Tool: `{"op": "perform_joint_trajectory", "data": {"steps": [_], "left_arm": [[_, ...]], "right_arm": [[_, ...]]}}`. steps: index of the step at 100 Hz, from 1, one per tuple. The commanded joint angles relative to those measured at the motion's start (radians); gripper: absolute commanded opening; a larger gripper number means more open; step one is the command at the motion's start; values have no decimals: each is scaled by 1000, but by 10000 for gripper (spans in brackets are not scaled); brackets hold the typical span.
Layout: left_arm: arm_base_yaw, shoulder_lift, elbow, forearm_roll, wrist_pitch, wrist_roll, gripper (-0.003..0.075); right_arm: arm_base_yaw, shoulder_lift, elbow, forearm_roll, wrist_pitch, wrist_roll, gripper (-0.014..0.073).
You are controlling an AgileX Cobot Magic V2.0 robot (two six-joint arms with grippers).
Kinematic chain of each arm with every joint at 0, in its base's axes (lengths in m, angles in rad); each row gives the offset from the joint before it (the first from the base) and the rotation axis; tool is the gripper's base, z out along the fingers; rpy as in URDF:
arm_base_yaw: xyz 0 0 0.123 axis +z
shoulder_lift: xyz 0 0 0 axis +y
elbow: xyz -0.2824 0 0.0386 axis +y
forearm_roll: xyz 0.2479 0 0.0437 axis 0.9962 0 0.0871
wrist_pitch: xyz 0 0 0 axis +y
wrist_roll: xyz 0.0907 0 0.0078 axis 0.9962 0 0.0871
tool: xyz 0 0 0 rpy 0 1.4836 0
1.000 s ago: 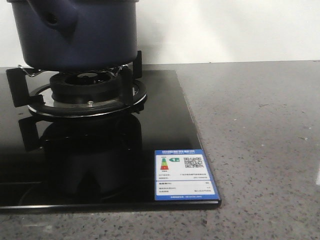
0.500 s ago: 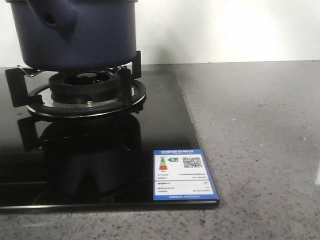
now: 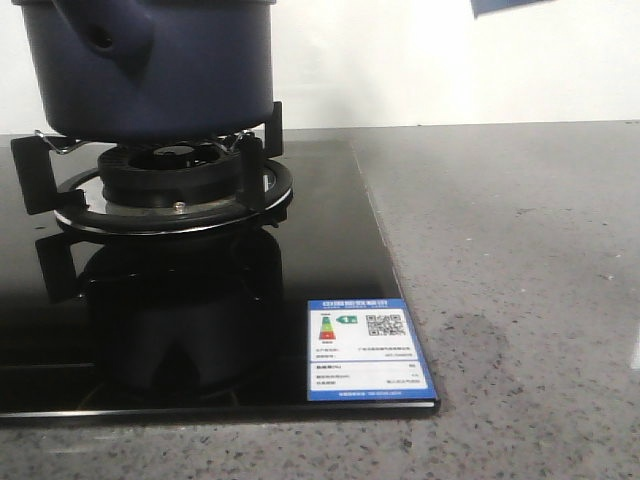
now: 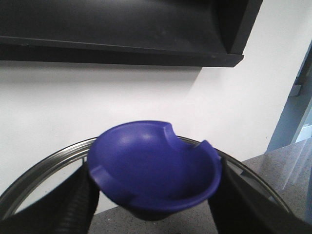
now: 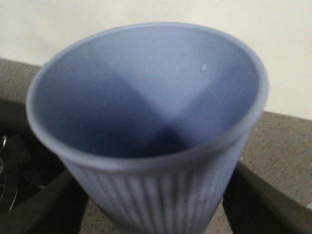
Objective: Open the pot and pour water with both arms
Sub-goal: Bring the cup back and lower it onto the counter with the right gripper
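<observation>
The dark navy pot (image 3: 170, 70) stands on the burner grate at the far left, its stubby side tube (image 3: 105, 35) facing me; its top is cut off by the frame. My left gripper (image 4: 153, 214) is shut on the blue bowl-shaped knob (image 4: 151, 165) of a steel-rimmed lid (image 4: 44, 165), held up in front of the white wall. My right gripper (image 5: 156, 214) is shut on a light blue ribbed cup (image 5: 146, 97), open end towards the camera. A blue corner (image 3: 505, 5) shows at the top right of the front view. Neither arm shows there.
A black glass hob (image 3: 330, 250) with a round burner (image 3: 170, 180) and a blue energy label (image 3: 368, 348) fills the left half. Grey speckled counter (image 3: 520, 250) lies to its right, with a white wall behind. A black shelf (image 4: 122, 29) hangs on the wall.
A blue corner has come into the top right of the front view. The pot and the hob have not moved.
</observation>
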Motion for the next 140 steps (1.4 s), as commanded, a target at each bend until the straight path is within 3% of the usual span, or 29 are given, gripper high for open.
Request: {"op": "perform_joint_trajectory", "data": {"steps": [1, 60, 140], "left_arm": [[0, -36, -45, -63, 26, 0, 411], [0, -36, -45, -63, 28, 0, 411], [0, -36, -45, -63, 30, 0, 411]], "right_arm": [[-24, -42, 13, -33, -91, 24, 326], [-200, -44, 220, 18, -435, 63, 335], [-204, 47, 296, 20, -538, 63, 330]]}}
